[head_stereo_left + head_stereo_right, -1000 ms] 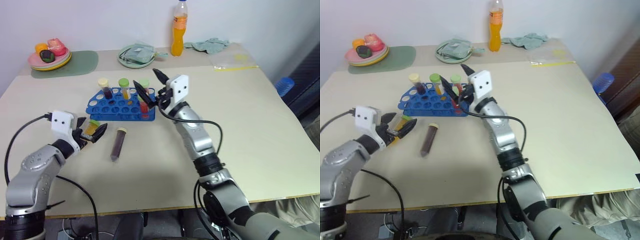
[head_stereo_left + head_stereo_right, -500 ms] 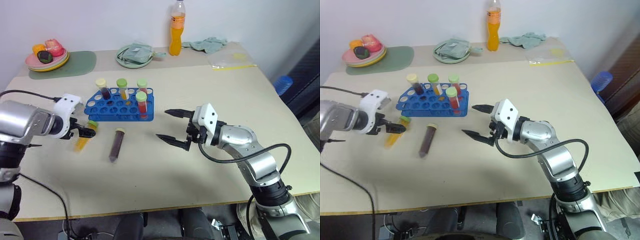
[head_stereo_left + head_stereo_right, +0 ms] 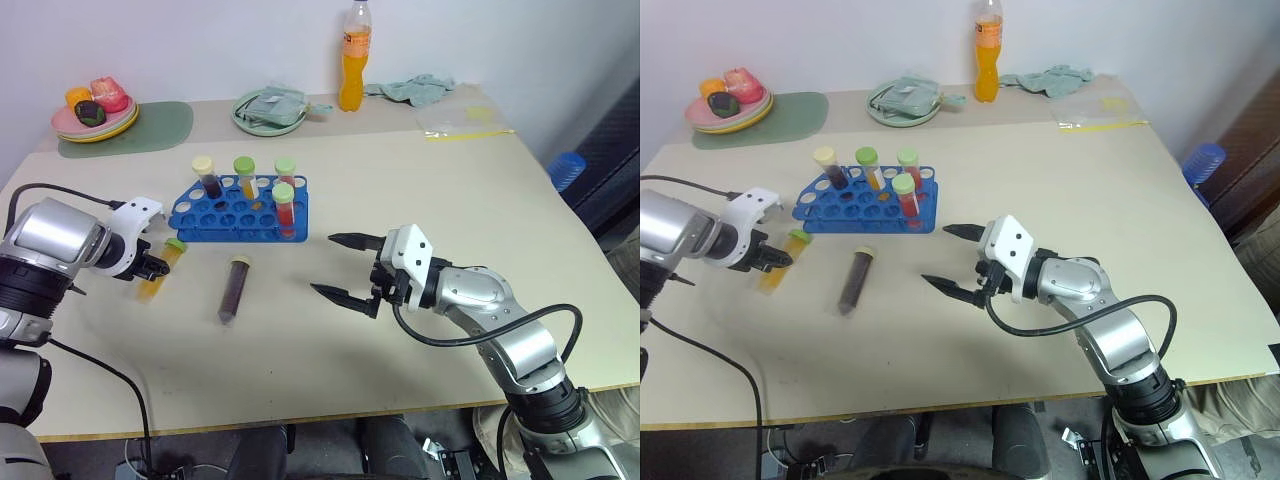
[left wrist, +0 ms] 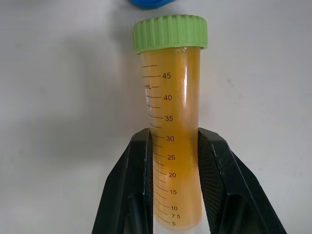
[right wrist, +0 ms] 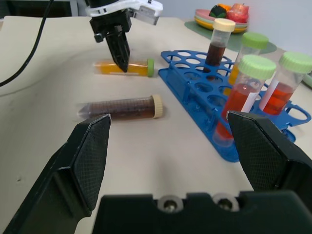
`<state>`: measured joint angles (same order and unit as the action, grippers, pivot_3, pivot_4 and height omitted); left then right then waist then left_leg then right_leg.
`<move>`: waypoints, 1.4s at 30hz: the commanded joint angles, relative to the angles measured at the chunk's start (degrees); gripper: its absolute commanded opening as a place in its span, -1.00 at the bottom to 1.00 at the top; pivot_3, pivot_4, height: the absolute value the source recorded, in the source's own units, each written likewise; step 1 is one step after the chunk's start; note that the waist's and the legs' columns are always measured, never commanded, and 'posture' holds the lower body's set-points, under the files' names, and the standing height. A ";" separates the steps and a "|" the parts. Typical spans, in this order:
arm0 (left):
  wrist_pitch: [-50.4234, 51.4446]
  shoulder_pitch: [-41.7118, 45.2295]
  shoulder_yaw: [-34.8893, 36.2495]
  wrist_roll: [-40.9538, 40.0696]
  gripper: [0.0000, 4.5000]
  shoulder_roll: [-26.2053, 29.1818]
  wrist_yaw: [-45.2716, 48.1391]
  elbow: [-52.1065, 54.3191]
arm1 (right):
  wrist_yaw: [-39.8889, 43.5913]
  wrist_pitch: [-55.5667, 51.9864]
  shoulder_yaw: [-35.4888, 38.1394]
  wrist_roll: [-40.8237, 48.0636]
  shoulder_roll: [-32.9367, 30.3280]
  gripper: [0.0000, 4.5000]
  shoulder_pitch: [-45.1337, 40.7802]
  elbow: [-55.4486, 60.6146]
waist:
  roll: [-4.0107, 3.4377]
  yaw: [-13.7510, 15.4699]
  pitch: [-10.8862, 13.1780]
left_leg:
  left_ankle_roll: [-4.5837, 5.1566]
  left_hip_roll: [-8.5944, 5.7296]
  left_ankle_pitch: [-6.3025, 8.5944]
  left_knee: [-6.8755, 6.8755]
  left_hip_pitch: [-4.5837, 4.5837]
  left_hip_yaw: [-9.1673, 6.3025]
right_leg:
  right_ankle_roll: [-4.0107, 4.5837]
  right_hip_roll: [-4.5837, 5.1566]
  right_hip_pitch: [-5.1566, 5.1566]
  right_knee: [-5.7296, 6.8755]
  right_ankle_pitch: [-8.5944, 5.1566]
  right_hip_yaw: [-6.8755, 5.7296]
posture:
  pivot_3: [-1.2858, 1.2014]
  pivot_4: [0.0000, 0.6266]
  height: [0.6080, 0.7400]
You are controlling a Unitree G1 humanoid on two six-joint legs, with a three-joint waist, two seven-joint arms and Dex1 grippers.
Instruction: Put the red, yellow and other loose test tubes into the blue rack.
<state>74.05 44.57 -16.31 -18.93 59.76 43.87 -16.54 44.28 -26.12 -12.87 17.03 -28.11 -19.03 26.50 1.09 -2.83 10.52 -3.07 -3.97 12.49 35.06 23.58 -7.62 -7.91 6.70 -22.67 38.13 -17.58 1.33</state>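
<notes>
A yellow test tube (image 4: 171,112) with a green cap lies on the table left of the blue rack (image 3: 228,217). My left gripper (image 3: 157,268) points down and is shut on this tube's lower half. A dark brown tube (image 3: 234,290) with a cream cap lies loose in front of the rack. Several capped tubes stand in the rack, among them a red one (image 3: 285,208) at its near right corner. My right gripper (image 3: 323,264) hovers open and empty to the right of the dark tube, pointing toward it.
Along the back edge stand an orange drink bottle (image 3: 357,60), a pale green plate (image 3: 270,110) with a cloth, a plate of fruit (image 3: 95,113) on a green mat, and a crumpled cloth (image 3: 420,90). A plastic bag (image 3: 465,122) lies at the back right.
My left gripper went from open around the yellow tube to shut on it. My right gripper left the red tube in the rack and pulled back toward the front, staying open.
</notes>
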 commanded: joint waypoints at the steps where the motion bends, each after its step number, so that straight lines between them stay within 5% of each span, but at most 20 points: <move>1: -8.66 -4.93 17.73 1.35 -0.69 -0.14 -8.90 0.97 | 0.21 0.64 0.34 0.26 -0.35 0.88 -0.31 1.99 | 0.01 -0.02 0.00 | 0.00 0.00 0.00 0.01 0.01 -0.02 | 0.00 0.00 -0.01 0.01 0.00 -0.01 | 0.03 -0.52 1.00; 6: -33.68 -16.89 37.41 6.55 -0.69 -9.80 -27.05 14.35 | 0.43 1.01 0.08 0.35 -0.14 0.88 0.13 1.07 | 0.13 1.01 -0.06 | -0.01 0.04 0.00 0.08 0.05 -0.06 | 0.00 0.13 0.02 -0.05 0.01 -0.01 | 0.03 -0.52 1.00; 10: -46.82 -21.66 42.19 4.53 -0.69 -21.16 -30.89 25.04 | 0.30 1.73 -0.32 -0.11 0.27 0.88 0.90 -0.37 | 0.28 2.62 -0.14 | -0.02 -0.04 0.00 0.17 0.08 -0.08 | 0.00 0.18 0.12 -0.15 0.03 -0.06 | 0.03 -0.52 1.00; 14: -59.10 -24.87 33.09 8.63 -0.69 -34.22 -34.68 32.31 | -0.47 2.65 -1.13 -0.94 1.48 0.88 0.88 -2.36 | 0.30 3.21 -0.18 | -0.01 -0.09 0.01 0.21 0.08 -0.04 | -0.04 0.22 0.16 -0.16 0.06 -0.05 | 0.03 -0.52 1.00; 21: -72.89 -26.04 21.07 15.25 -0.69 -49.27 -39.09 24.98 | -2.39 2.86 -1.06 -2.42 2.46 0.88 1.54 -2.43 | 0.32 2.77 -0.20 | 0.00 -0.13 0.01 0.24 0.08 0.16 | -0.05 0.17 0.14 -0.14 0.07 -0.04 | 0.03 -0.52 1.00; 42: -76.40 -22.16 16.76 21.42 -0.69 -51.98 -40.40 10.75 | -5.87 1.40 0.07 -2.30 2.22 0.88 3.69 -0.36 | 0.32 2.13 -0.21 | 0.01 -0.12 0.01 0.24 0.05 0.11 | -0.05 0.12 0.19 -0.12 0.06 -0.10 | 0.03 -0.52 1.00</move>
<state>-2.63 21.85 0.75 1.24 7.35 4.26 -5.59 38.53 -25.04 -14.09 14.11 -25.94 -15.49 23.55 1.41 -0.70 10.31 -3.06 -4.09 12.49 35.31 23.64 -7.51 -7.96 6.82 -22.47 38.01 -17.51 1.23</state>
